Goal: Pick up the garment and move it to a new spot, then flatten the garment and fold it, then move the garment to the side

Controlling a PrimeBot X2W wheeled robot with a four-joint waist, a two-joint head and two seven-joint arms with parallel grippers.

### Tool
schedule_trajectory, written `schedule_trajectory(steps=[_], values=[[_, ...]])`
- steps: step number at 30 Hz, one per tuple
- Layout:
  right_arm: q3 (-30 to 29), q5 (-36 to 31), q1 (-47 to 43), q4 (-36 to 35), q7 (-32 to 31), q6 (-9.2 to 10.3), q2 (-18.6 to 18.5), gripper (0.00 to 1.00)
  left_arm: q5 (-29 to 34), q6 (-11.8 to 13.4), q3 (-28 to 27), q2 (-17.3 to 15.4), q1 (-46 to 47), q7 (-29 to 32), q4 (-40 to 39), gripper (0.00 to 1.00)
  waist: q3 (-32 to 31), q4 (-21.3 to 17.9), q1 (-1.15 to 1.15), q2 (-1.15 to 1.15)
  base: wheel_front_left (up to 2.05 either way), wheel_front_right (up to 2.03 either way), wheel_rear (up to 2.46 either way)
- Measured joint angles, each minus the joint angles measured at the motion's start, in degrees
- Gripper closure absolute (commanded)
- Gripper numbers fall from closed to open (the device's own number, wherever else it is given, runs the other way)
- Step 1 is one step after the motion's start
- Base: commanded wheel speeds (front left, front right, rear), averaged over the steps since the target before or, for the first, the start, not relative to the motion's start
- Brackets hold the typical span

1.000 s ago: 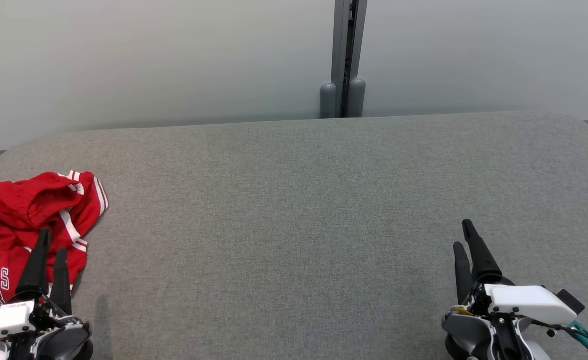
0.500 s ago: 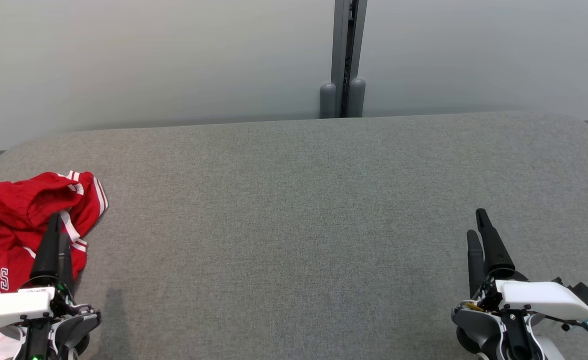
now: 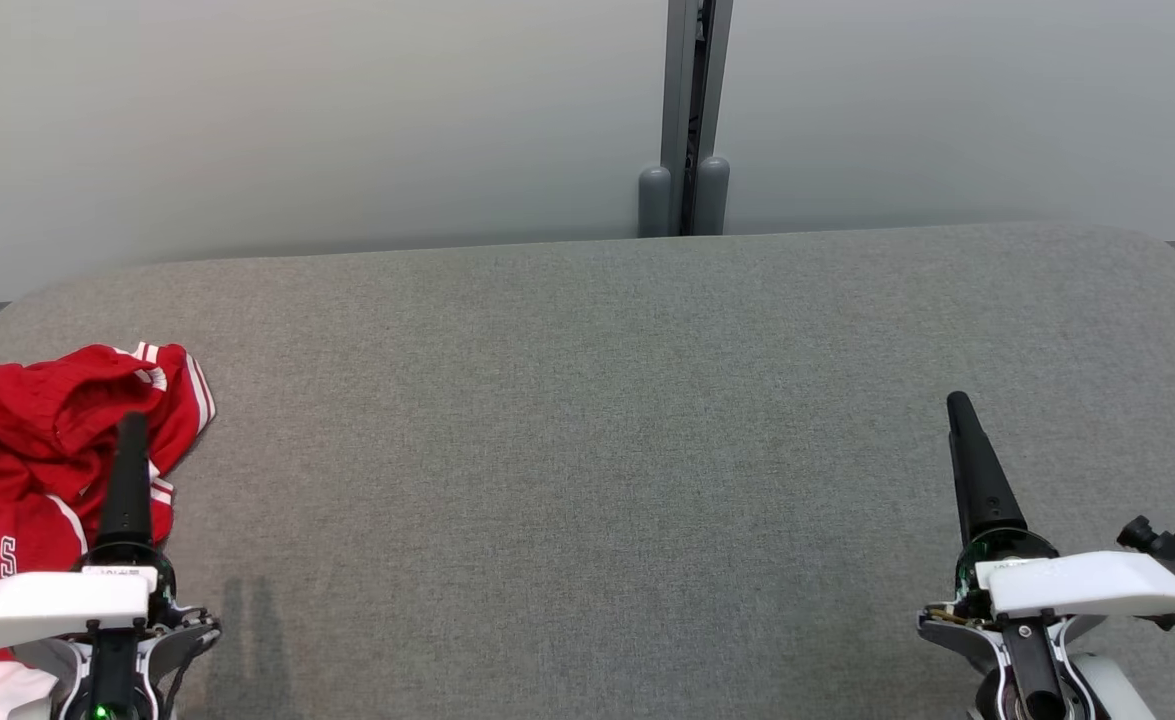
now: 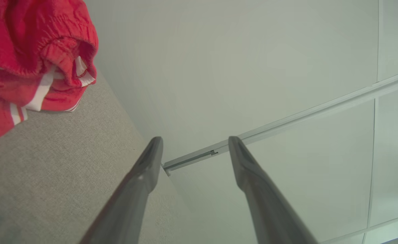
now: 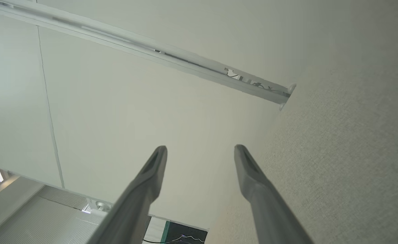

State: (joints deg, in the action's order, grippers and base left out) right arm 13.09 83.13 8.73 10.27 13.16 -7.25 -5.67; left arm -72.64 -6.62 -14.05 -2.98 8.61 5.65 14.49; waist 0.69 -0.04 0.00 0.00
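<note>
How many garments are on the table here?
1. A crumpled red jersey with white stripes lies at the far left of the grey fabric table, partly behind the left gripper and cut by the frame edge; more could be hidden there.

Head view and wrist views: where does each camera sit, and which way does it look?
Head view: on the head, looking down at the grey table and red garment; left claw and right claw show.
Left wrist view: on that wrist, looking along its open claw toward the wall.
Right wrist view: likewise, along the open right claw.
Shared: head and left wrist views show the garment.
</note>
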Motion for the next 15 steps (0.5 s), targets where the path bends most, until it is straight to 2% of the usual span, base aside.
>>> schedule_trajectory(steps=[15], values=[[-2.0,-19.9,-0.9,-0.7,0.4,0.00,-0.5,0.00,18.7,3.7,4.8,0.0,-1.3,-4.8,-4.6,0.00,0.0,0.0,0.00,0.00,0.00,0.00,0.00]])
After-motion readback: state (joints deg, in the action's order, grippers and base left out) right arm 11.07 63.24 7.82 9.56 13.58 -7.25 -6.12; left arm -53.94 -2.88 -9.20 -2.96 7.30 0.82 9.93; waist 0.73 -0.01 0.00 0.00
